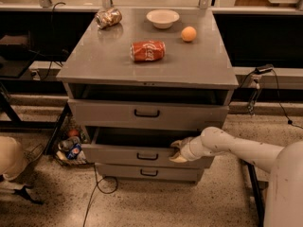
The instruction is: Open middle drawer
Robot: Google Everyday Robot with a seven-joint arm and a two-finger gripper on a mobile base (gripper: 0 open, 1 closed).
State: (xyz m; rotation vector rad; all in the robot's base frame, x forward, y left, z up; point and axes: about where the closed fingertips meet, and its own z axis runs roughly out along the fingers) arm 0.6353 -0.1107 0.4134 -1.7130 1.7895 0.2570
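The middle drawer (118, 153) is a shallow grey drawer with a small black loop handle (147, 156). It stands pulled out from the grey cabinet (94, 65), with a dark gap above its front. My gripper (177, 151) is at the top edge of the drawer's front, to the right of the handle, touching it. My white arm (236, 148) reaches in from the lower right.
The taller top drawer (104, 112) is also slightly out; the bottom drawer (123, 171) is shut. On the cabinet top lie a red can (147, 51), a white bowl (163, 18), an orange (188, 33) and a crushed silver can (108, 18). A basket of clutter (71, 148) and cables sit at the floor left.
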